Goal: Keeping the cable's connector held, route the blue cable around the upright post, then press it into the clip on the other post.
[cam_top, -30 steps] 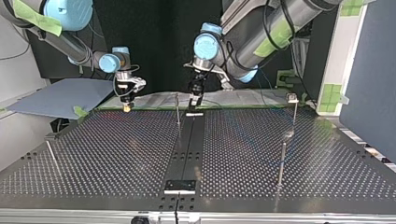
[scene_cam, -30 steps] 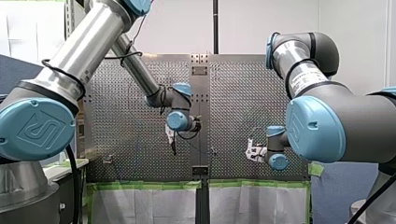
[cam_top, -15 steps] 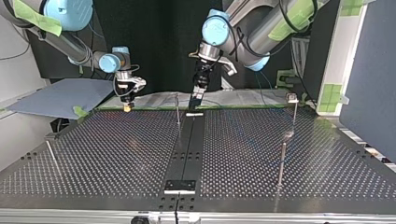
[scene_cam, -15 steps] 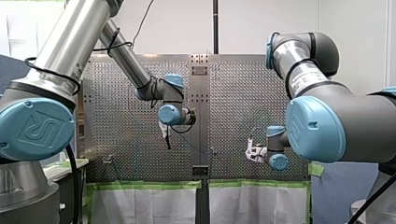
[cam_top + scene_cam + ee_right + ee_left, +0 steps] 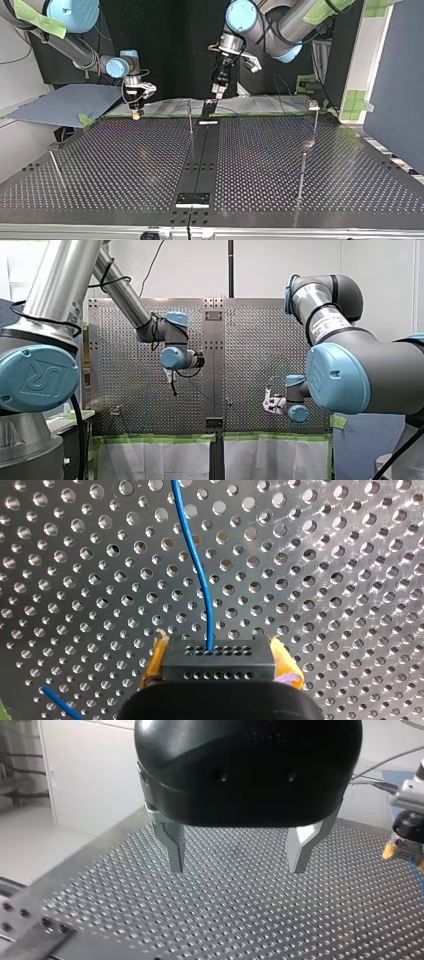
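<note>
Perforated steel table (image 5: 125, 165), with a dark centre strip (image 5: 202, 150) down the middle and green tape (image 5: 160, 438) along one edge.

My right gripper (image 5: 220, 655) clamps the black connector (image 5: 220, 669) between its yellow pads (image 5: 287, 662). It sits low over the plate near the far edge, at the top view's left. The blue cable (image 5: 200, 570) leaves the connector and runs ahead over the holes.

My left gripper (image 5: 237, 860) has its metal fingers (image 5: 172, 845) wide apart and gripping nothing. It hangs above the far end of the strip.

A thin post (image 5: 190, 117) stands just beside the strip, between the two grippers. At the top view's right are a plain post (image 5: 301, 172) and, behind it, a post with a small pale head (image 5: 315, 112). A leaning rod (image 5: 55, 167) stands by the left edge.

The posts are well apart, with a broad stretch of plate between them on the near half.
</note>
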Available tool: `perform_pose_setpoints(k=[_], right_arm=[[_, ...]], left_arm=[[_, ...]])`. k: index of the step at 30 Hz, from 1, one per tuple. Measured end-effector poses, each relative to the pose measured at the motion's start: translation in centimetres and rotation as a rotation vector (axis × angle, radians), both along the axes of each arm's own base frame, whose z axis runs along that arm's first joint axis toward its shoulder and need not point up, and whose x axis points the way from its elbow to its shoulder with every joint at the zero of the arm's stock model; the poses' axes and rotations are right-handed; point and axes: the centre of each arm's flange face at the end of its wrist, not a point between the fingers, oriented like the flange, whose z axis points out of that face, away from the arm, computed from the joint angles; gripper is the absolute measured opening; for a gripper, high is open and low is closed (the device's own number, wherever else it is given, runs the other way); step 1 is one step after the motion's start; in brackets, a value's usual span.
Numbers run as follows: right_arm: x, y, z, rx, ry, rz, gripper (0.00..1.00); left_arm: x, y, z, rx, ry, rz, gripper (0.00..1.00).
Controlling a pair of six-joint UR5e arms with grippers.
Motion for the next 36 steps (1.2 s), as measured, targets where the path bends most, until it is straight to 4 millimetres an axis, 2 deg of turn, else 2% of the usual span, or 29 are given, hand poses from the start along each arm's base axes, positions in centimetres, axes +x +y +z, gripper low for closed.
perform_pose_setpoints(k=[12,21,36], right_arm=[[0.0,0.0,0.0,0.0,0.0,0.0,0.0],[0.0,0.0,0.0,0.001,0.0,0.0,0.0],[0.0,0.1,-0.1,0.009,0.006,0.0,0.0]], left_arm=[[-2.7,1.8,1.8,0.014,-0.09,0.002,1.0],[-5.0,3.4,2.2,0.075,-0.109,0.007,1.0],[-8.3,5.8,-1.2,0.19,-0.047,0.003,1.0]])
